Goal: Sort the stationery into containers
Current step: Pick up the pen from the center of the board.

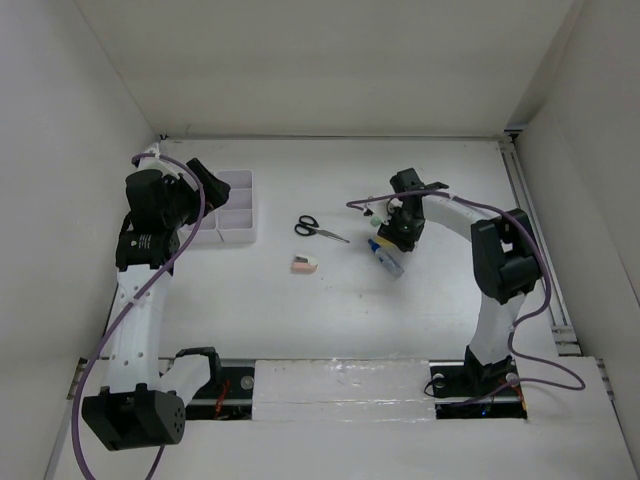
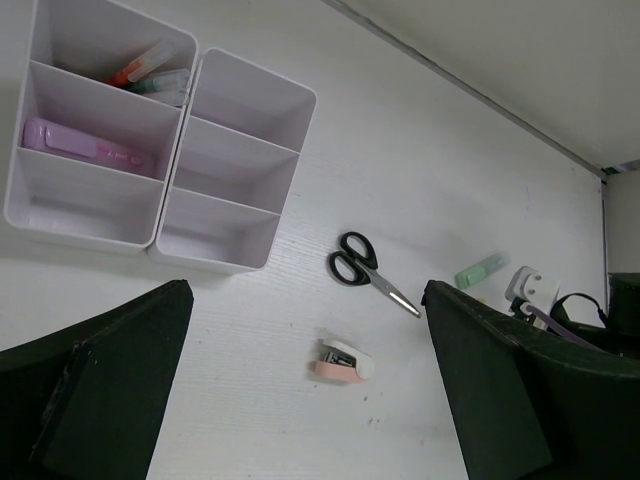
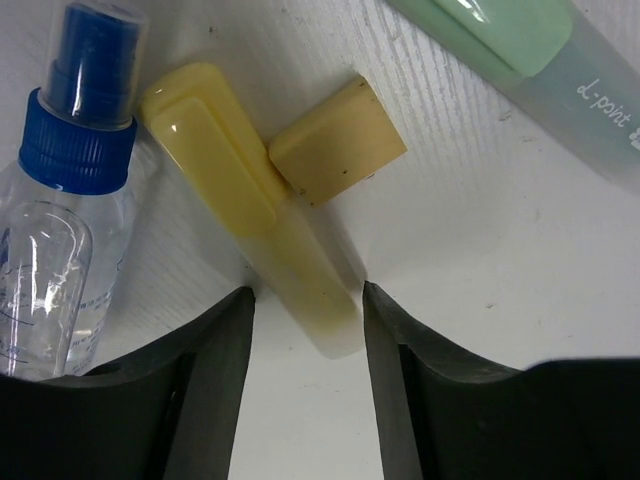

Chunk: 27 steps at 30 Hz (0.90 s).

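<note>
Stationery part sorted. White organiser tray (image 2: 236, 256) sits near the far-left corner of the tabletop (image 1: 420, 310). Purple highlighter (image 2: 85, 148) lies in one compartment, two markers (image 2: 150, 72) in the end compartment beside it, and the other four hold nothing.

Still loose:
- scissors (image 2: 370, 275) and stapler (image 2: 340, 362), mid tabletop, apart from each other
- right-hand cluster towards the far edge: blue-capped tube (image 3: 60, 230), yellow highlighter (image 3: 215, 160), green highlighter (image 3: 520, 60)
- small yellow block (image 3: 338, 140) touching the yellow highlighter's side; cannot tell what it is

Step in hand, as I judge it: the pick of the yellow highlighter.
- Right gripper (image 3: 305, 300) is down over the highlighter's near end, which lies flat on the tabletop.
- Its fingers (image 3: 215, 380) stand narrow on either side of the barrel.
- Cannot tell whether the pads actually bear on it.

Left gripper (image 2: 305, 340) hangs near the tray, jaws wide, nothing between them.

Next move calls for:
- a firm pinch across the barrel
- a straight lift, so that the tube just beside it and the touching block are not dragged along
- a long carry across to the tray, likely into a compartment that already holds highlighters
</note>
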Available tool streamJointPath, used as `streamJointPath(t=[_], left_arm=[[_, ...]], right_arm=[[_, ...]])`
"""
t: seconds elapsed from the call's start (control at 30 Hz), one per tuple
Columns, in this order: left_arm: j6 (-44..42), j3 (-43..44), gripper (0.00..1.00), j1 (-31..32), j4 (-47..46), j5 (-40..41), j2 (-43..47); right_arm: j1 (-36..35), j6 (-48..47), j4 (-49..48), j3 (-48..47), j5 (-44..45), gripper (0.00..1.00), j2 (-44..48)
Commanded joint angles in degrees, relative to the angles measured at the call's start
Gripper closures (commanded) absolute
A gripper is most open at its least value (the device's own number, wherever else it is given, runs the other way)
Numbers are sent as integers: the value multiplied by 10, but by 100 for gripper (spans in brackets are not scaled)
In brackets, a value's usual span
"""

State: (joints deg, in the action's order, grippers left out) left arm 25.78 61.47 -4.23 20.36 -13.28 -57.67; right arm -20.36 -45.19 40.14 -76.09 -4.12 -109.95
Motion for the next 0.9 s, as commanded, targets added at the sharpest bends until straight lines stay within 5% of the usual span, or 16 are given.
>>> streamJointPath(t=[0.0,0.3,0.43,0.5,0.87], left_arm=[[-7,5,0,-2,-23,-3,3],[-7,5,0,-2,-17,2,8],[-7,5,0,-2,-17,2,8],[-7,5,0,-2,-17,2,8],[-7,5,0,-2,-17,2,8]], right_arm=[[-5,-1,6,-17,-8,47,-10],[-15,-1,13,-24,-8,65,-30],[-20,-1,7,-24,-8,81,-25],[-21,-1,7,-24,-8,100,-25],[-28,29,-1,-84,-51,100,48]])
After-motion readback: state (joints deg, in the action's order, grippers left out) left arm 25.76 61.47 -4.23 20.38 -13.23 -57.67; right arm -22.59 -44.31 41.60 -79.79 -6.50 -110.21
